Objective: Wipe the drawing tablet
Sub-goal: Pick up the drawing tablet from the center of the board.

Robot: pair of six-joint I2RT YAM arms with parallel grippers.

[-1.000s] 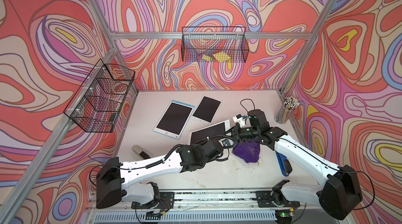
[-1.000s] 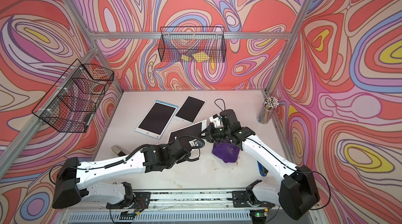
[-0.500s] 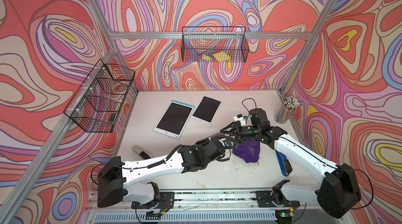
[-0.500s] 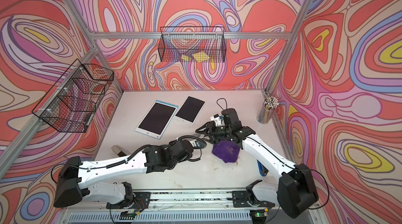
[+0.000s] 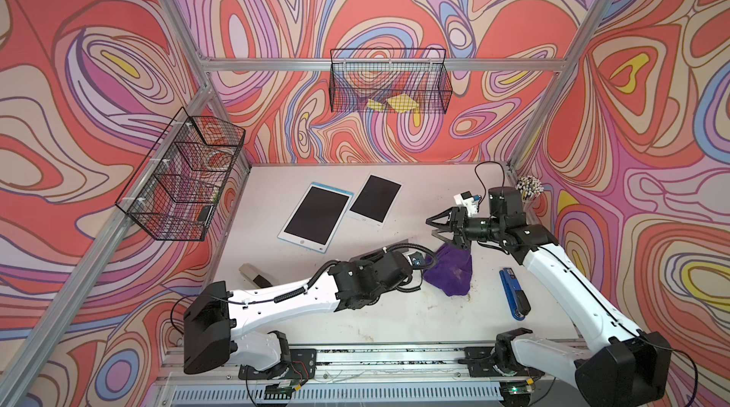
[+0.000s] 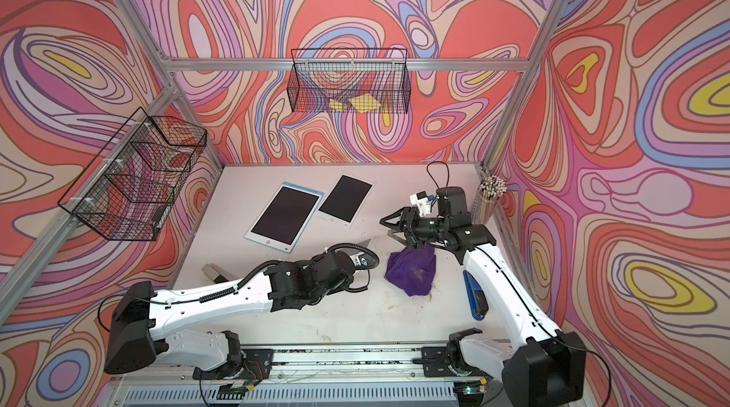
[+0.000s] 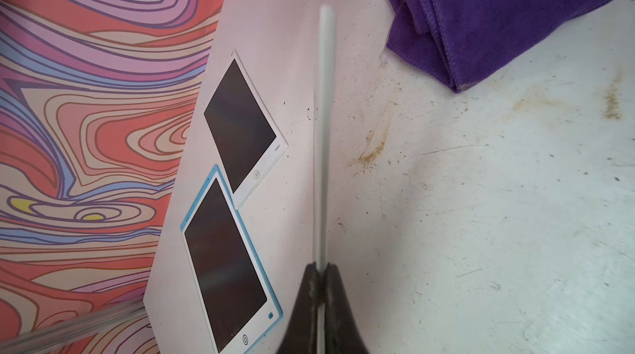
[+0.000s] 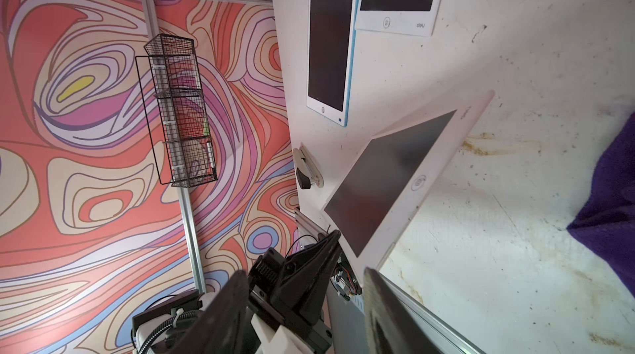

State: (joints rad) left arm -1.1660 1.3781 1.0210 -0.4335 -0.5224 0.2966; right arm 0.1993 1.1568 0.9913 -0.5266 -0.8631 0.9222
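My left gripper [image 7: 321, 268] is shut on the thin white edge of the drawing tablet [image 8: 395, 177], which it holds tilted up off the table. In both top views the left arm hides most of the tablet; only a sliver [image 5: 399, 245] [image 6: 367, 243] shows. My right gripper [image 5: 431, 226] [image 6: 385, 227] [image 8: 304, 273] hangs open and holds nothing, just beyond the tablet's far end and above the far edge of the crumpled purple cloth [image 5: 452, 268] [image 6: 412, 270] [image 7: 498, 8]. The cloth lies loose on the table, right of the left gripper.
Two more tablets lie flat at the back: a blue-framed one [image 5: 316, 217] and a white one [image 5: 375, 197]. A blue stapler [image 5: 513, 294] lies right of the cloth, and a grey stapler [image 5: 254, 274] lies at the left. A pencil cup [image 5: 529, 189] stands back right. Wire baskets [image 5: 181, 179] [image 5: 389, 85] hang on the walls.
The left gripper has shut on the tablet's edge. The right gripper has opened and let the tablet go. The tablet has tipped from nearly flat to steeply tilted.
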